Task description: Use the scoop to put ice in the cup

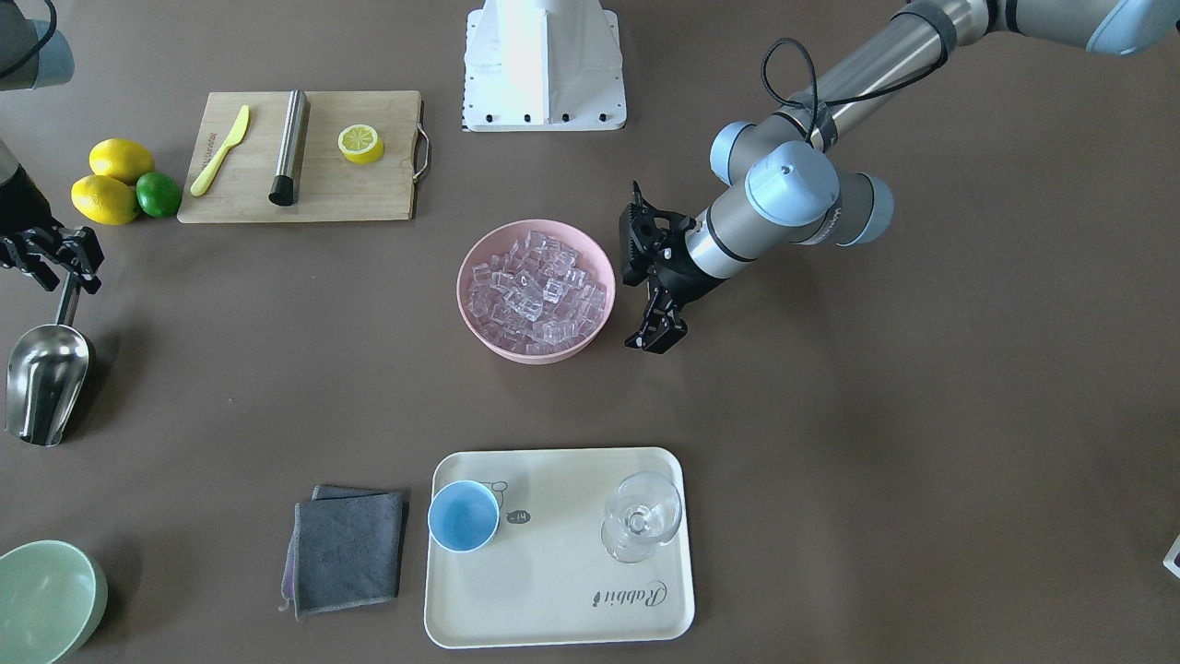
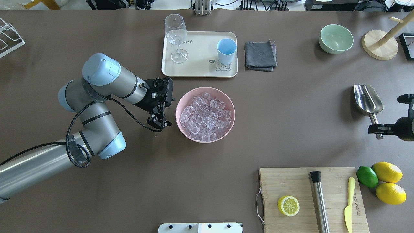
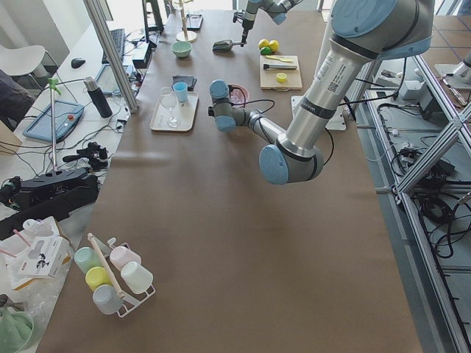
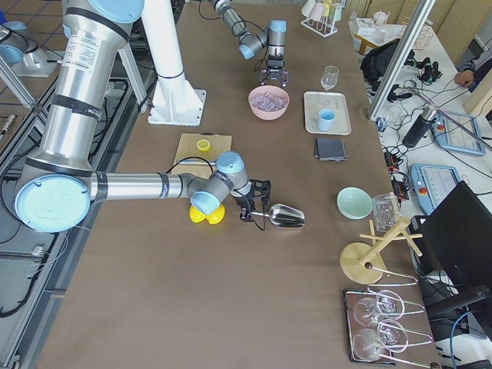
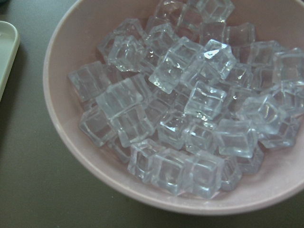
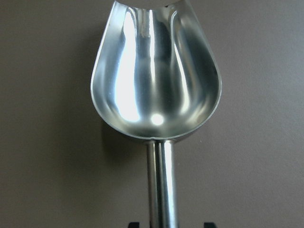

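Observation:
The steel scoop lies low at the robot's far right, trough empty, as the right wrist view shows. My right gripper is closing on its rod handle. I cannot tell whether the scoop rests on the table. The ice fills the pink bowl mid-table. My left gripper is open and empty, pointing down just beside the bowl's rim, not touching it. The light-blue cup stands empty on the cream tray.
A clear stemmed glass shares the tray. A grey cloth lies beside it, and a pale green bowl sits further along. A cutting board holds a steel cylinder, yellow knife and half lemon. Lemons and a lime lie beside it.

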`<state>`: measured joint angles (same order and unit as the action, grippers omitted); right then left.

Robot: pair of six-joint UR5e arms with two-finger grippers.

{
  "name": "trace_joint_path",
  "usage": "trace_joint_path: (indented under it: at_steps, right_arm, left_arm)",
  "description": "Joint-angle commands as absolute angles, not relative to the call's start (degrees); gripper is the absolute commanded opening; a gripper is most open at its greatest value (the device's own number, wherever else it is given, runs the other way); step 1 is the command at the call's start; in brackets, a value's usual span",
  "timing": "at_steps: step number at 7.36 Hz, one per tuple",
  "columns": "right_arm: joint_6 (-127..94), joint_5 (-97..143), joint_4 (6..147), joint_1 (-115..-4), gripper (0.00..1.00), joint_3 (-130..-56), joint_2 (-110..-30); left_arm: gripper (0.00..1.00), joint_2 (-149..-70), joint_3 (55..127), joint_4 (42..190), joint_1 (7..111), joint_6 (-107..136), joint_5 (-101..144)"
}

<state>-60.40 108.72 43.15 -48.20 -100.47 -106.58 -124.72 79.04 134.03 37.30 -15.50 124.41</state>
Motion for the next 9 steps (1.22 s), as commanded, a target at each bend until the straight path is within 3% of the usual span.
trace_joint_path:
  at_steps: [1,2,6,9]
  right_arm:
    - [-60.64,108.63,43.15,-47.64,0.3,-100.9,-106.61]
    - [-60.47,108.63,43.07,-47.55,0.0,-101.33,-107.05]
    - [-51.89,115.48,42.8,-49.9,0.0,-105.9,-110.91]
    - [-30.24,123.43,59.36,-61.29,0.0,-113.89,-107.96]
  left_arm:
    - [0.99,-125.59,78.22,133.95,37.0,-14.41,124.37]
    - [0.99,-125.51,78.22,133.95,36.91,-14.41,124.37]
    - [0.99,-124.72,78.75,136.58,35.33,-14.59,122.34]
    - [0.99,-124.8,78.75,136.49,35.33,-14.5,122.34]
